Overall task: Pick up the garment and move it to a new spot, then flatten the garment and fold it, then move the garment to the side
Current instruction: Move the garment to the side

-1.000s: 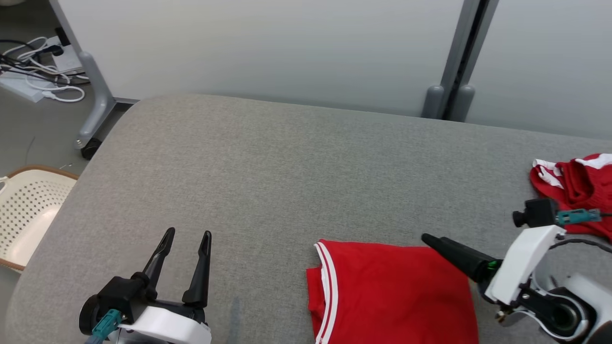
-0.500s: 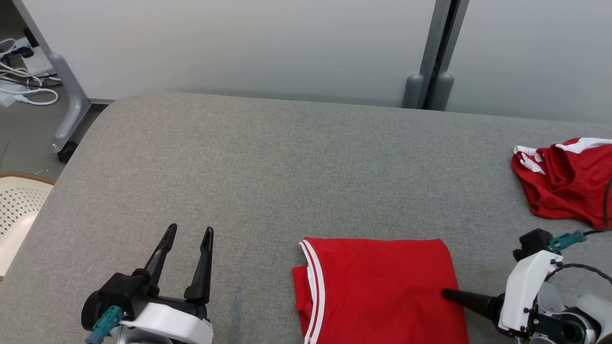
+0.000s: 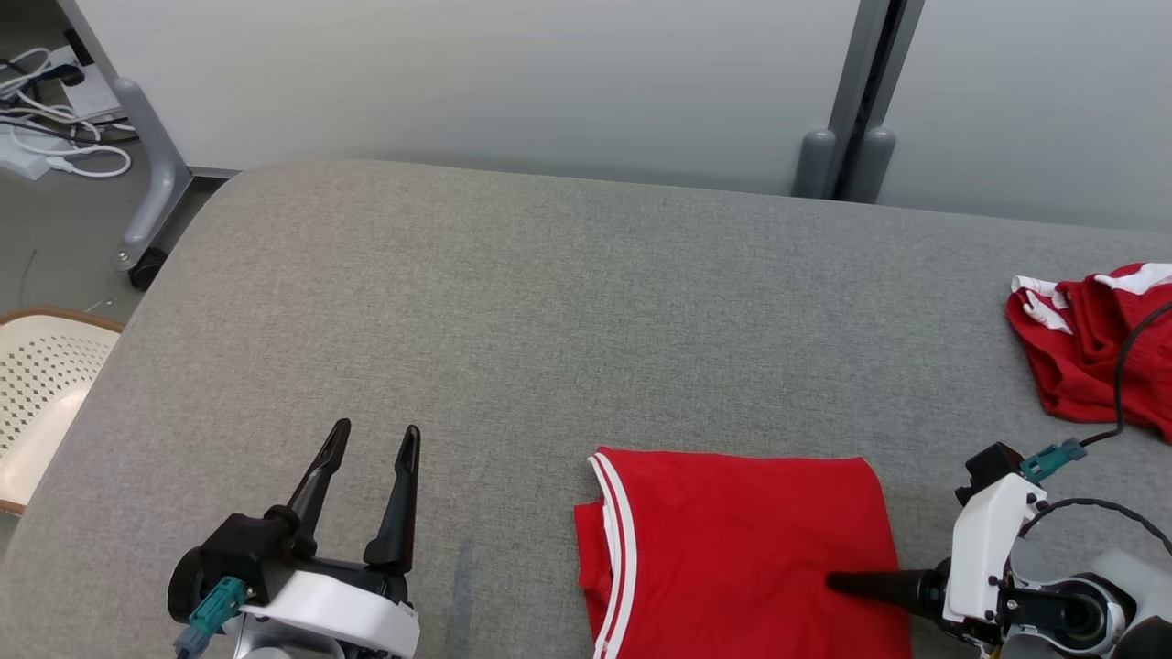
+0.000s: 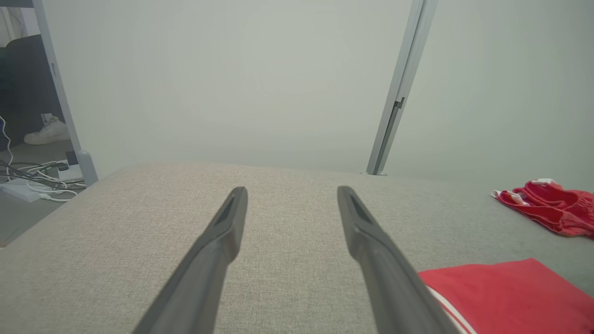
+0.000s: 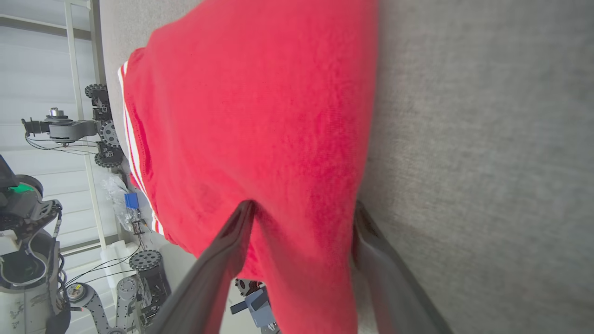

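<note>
Right gripper (image 3: 838,582) low at the near right corner of the folded red garment with white striped trim (image 3: 742,540), turned sideways and pointing toward the robot's left. Released, not clenched: two long dark fingers (image 5: 218,269) spread wide in the right wrist view, a hump of red cloth bulging up between them. One finger lying across the top of the cloth in the head view; the other hidden there, under the fold or beside it, impossible to tell.

Garment flat on the grey fabric-covered table (image 3: 549,302), near the front edge and right of centre, folded into a neat rectangle. White double stripe down its left side, far edge straight, right edge just beside the white housing of the right wrist.

Left gripper (image 3: 377,430) at the lower left, likewise released, fingers parted and pointing away from the robot, nothing between them but bare grey table cloth. Well apart from the folded garment, a red corner of it at the lower right of the left wrist view.

Second red garment with white trim (image 3: 1090,357), crumpled, at the table's far right edge, well apart from the folded one.

Off the table to the left: white perforated plastic basket with a brown rim (image 3: 46,384) on the floor, a tangle of white and black cables (image 3: 55,156) farther back, a grey metal leg on a black caster (image 3: 151,192). Pale grey partition panels (image 3: 458,82) behind the table, joined at a grey post with a dark seam (image 3: 861,91).
</note>
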Robot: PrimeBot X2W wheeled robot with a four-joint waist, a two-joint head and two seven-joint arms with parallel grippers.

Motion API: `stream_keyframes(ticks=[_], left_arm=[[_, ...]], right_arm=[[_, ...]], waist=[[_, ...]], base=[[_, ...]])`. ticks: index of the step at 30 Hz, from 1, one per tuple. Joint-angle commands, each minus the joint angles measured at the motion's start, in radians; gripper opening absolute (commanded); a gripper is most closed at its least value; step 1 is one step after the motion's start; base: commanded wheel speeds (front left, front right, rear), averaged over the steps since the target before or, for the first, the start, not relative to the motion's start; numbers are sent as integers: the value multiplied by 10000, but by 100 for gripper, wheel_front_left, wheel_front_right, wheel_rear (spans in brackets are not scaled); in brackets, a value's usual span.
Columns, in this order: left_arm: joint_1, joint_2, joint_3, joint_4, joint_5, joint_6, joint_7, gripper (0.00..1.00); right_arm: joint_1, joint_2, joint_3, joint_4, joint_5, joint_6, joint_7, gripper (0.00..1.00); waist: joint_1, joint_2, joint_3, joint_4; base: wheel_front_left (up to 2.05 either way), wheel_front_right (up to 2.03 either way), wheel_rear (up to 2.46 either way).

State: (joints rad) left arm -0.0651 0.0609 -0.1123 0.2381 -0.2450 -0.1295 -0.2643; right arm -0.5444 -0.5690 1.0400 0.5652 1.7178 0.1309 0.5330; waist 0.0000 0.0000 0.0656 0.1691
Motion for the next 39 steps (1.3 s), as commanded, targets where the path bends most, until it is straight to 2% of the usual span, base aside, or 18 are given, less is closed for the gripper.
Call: stream_keyframes(ticks=[1, 2, 3, 11, 21, 33, 39], left_arm=[[-80, 38, 13, 11, 35, -13, -10, 100], [-76, 33, 24, 20, 27, -13, -10, 100], [-68, 30, 27, 22, 29, -14, -10, 100], [-91, 16, 42, 49, 25, -15, -10, 100], [-396, 77, -274, -45, 73, -17, -10, 100], [-1221, 47, -683, -178, 168, -17, -11, 100], [-1692, 142, -822, -123, 249, -18, -9, 100]], right_arm=[[2, 38, 2, 110, 98, 0, 95, 40], [-12, 49, 2, 135, 126, 0, 135, 10], [-27, 60, 1, 156, 138, 0, 151, 0], [-420, -158, -315, -474, -271, 2, -374, 0], [-2229, -719, -169, -1023, -2458, 2, -1232, 0], [-4497, -1137, -357, -364, -3606, 2, -1554, 0], [-5330, -1361, -779, 41, -3676, 2, -2045, 0]], waist=[[0, 0, -3, 38], [0, 0, -5, 54], [0, 0, -8, 65], [0, 0, -20, -67], [0, 0, 365, -631], [0, 0, 1818, -1121], [0, 0, 2516, -1426]], base=[[0, 0, 0], [0, 0, 0], [0, 0, 0], [0, 0, 0], [0, 0, 0], [0, 0, 0], [0, 0, 0]])
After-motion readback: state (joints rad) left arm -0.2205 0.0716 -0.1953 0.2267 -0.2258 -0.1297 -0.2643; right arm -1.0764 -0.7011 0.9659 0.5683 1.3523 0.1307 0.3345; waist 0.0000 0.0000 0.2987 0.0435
